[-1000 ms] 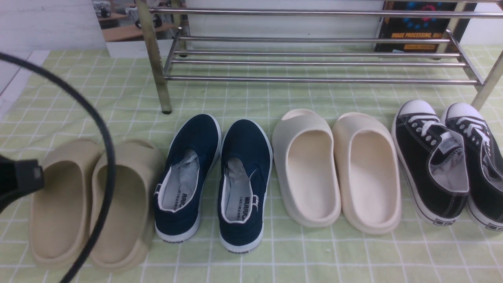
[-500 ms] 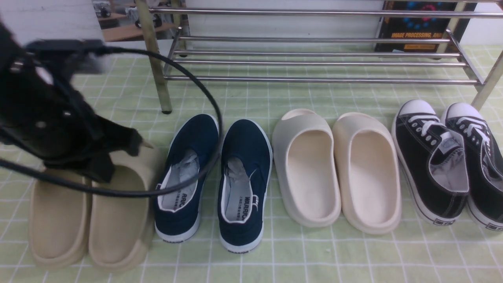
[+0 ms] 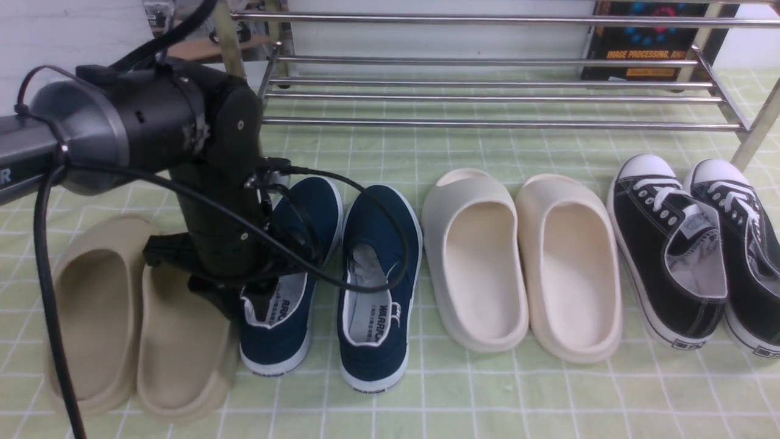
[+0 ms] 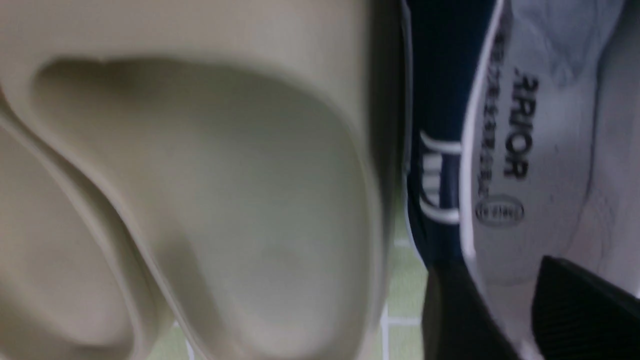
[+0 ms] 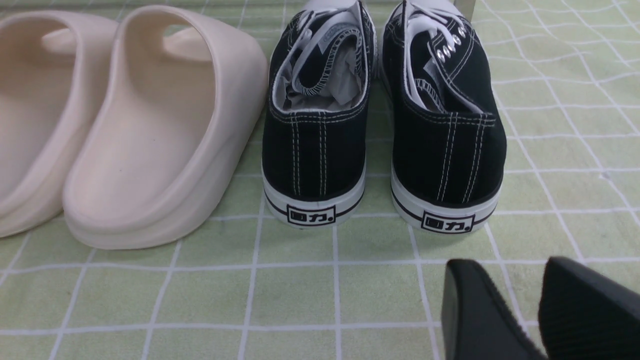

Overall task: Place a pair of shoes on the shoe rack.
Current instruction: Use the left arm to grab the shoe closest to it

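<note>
The left gripper point(image 4: 492, 277) is open, probably to pinch the navy shoe point(image 4: 435, 120) by its side; it looks blurry. Both navy shoes wait off the rack point(image 3: 487, 125). The right gripper point(image 5: 507, 265) is open too.

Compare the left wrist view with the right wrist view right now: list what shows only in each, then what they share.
Only the left wrist view: the tan slides and a navy slip-on, its insole lettering readable, with the left gripper at its collar.

Only the right wrist view: the cream slides, the black lace-up sneakers and the right gripper.

Both: green checked cloth and dark gripper fingers.
</note>
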Robot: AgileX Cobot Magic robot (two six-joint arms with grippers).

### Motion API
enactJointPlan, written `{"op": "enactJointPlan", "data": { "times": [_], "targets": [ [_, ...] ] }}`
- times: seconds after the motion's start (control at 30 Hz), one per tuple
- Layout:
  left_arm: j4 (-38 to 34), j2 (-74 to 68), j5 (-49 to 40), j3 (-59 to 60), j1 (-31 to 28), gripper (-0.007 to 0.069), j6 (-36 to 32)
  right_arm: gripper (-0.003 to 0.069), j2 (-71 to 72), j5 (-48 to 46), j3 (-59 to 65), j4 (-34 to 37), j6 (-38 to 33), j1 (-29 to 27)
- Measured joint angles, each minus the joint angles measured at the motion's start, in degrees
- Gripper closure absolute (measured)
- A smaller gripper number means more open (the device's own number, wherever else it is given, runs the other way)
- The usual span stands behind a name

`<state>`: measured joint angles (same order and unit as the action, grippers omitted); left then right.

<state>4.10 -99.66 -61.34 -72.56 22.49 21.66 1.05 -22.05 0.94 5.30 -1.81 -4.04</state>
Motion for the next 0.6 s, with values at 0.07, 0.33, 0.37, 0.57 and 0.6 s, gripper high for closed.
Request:
{"op": "enactJointPlan", "data": {
  "times": [0.07,0.33,0.37,0.57,0.6],
  "targets": [
    [1.1,0.0,0.4,0.0,0.0,0.0305,0.9,0.0420,0.0,0.0,0.0,0.0,0.0,0.0],
    [3.1,-1.9,2.7,0.0,0.0,0.0264,4.2,0.0420,0.0,0.0,0.0,0.0,0.0,0.0],
    [2.5,-2.5,2.8,0.0,0.0,0.0273,4.2,0.0420,0.0,0.0,0.0,0.0,0.0,0.0],
    [1.1,-5.2,3.0,0.0,0.0,0.0371,4.2,0.0420,0.0,0.0,0.0,0.0,0.0,0.0],
    [1.1,-5.2,3.0,0.0,0.0,0.0401,4.2,0.0420,0.0,0.0,0.0,0.0,0.0,0.0]
  ]
}}
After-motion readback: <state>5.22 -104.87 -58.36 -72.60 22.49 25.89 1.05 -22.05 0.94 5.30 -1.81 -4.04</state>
